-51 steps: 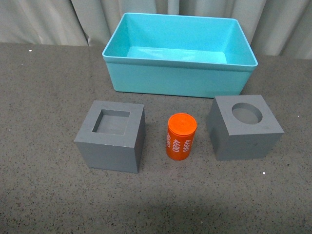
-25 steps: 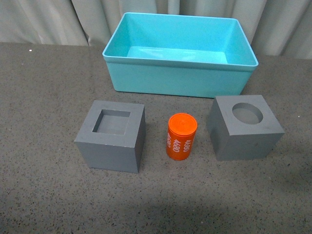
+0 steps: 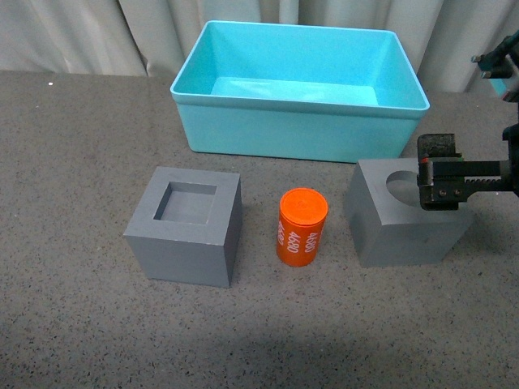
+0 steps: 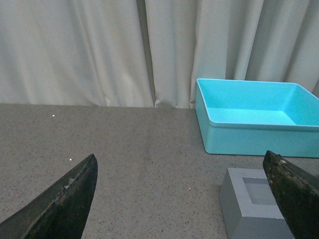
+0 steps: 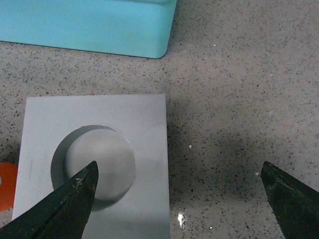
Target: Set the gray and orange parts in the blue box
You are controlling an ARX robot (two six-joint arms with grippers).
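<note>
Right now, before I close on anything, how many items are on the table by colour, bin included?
Gray: 2, the square-recess cube and the round-recess cube
Orange: 1, the orange cylinder
Blue: 1, the blue box
Total: 4

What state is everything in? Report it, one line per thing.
blue box: upright, empty.
gray cube with square recess: on the table, recess up and empty, outside the box.
orange cylinder: standing upright between the cubes.
gray cube with round recess: on the table, recess up and empty.
right gripper: open, above that cube, holding nothing.
left gripper: open, holding nothing.
</note>
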